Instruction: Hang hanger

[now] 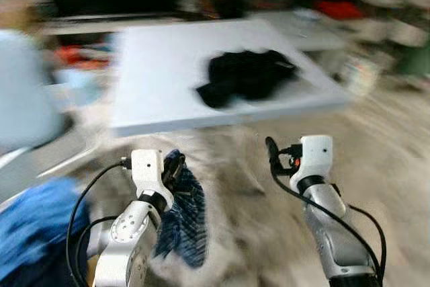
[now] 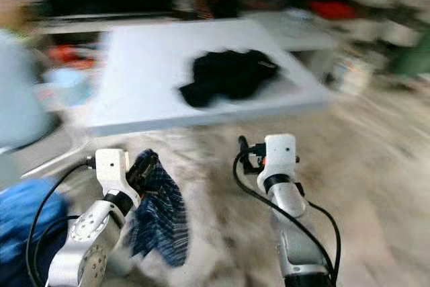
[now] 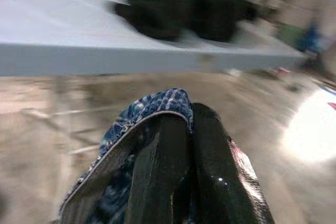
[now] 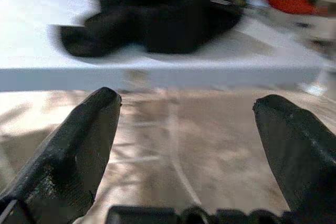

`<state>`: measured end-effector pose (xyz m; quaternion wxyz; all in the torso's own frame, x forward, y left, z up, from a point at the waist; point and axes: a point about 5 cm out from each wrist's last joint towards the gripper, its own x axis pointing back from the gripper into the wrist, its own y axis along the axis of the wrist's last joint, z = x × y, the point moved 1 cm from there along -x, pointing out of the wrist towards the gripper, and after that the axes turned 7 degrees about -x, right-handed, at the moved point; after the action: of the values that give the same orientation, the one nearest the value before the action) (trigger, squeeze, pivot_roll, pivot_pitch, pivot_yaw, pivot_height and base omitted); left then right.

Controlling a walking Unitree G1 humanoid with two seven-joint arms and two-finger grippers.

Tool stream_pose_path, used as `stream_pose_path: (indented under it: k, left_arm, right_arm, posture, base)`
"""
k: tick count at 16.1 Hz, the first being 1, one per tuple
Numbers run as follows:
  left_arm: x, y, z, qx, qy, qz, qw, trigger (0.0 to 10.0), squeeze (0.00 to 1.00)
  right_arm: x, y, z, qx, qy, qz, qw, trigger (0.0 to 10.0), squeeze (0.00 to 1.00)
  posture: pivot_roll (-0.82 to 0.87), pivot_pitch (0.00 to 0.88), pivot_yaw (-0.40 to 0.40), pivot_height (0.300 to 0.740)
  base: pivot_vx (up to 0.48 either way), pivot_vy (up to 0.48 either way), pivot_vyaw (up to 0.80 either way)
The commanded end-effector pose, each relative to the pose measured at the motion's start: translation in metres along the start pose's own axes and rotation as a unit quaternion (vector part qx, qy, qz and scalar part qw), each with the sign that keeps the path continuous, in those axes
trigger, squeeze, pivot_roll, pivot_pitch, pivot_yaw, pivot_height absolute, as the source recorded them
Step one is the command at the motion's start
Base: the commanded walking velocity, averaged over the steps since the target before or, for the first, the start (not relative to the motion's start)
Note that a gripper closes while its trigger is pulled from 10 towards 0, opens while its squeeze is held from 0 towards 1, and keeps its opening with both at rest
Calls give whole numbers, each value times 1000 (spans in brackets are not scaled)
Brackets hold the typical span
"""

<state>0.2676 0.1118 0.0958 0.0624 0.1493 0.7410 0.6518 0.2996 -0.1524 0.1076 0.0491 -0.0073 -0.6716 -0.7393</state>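
Two silver arms are reaching forward over a beige floor (image 1: pixel 390 166), and the head views are smeared with motion blur. One white counter (image 1: pixel 154 65) is standing ahead of the robot, and one heap of black clothing (image 1: pixel 245 75) is lying on it, toward its right half and near the front edge.

The left claw (image 1: pixel 176 166) is pinching one piece of blue checked cloth (image 1: pixel 185 223); in the left wrist view its two black fingers (image 3: pixel 157 177) are pressing together with the cloth (image 3: pixel 152 106) folded over their tips. From the claw the cloth is hanging down, its long axis running roughly vertical, with the loose end dangling beside the left forearm. It is well short of the counter, lower than the counter top.

The right claw (image 4: pixel 186 129) is holding nothing. Its two fingers (image 4: pixel 79 145) are spread wide apart in the right wrist view, pointing toward the counter's front edge (image 4: pixel 157 77) and the black clothing (image 4: pixel 157 22) on it.

No hanger can be made out in these blurred pictures. A blue mass (image 1: pixel 37 233) is sitting at the lower left beside the left arm.
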Motion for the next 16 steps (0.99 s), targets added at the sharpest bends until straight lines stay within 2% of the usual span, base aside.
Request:
stream_pose_path:
  k: [1, 10, 12, 16]
  left_arm:
    - [-2, 9, -6, -3, -17, -20, 1000, 10000, 0]
    - [-1, 8, -8, 5, -27, -20, 999, 10000, 0]
    - [-1, 8, -8, 7, -26, -19, 999, 10000, 0]
    - [0, 7, -8, 8, -27, -17, 999, 10000, 0]
  right_arm:
    - [1, 2, -4, 2, -6, 0, 1000, 10000, 0]
    - [1, 2, -4, 5, -5, 0, 1000, 10000, 0]
    - [2, 1, -4, 5, -6, 2, 1000, 10000, 0]
    - [2, 1, -4, 6, -6, 3, 1000, 10000, 0]
  posture:
    - [-6, 0, -39, 740]
    - [-8, 0, -38, 740]
    - [-11, 0, -38, 740]
    - [-12, 0, -38, 740]
  base:
    - [0, 0, -800]
    - [0, 0, -800]
    - [247, 244, -675]
    - [246, 247, -125]
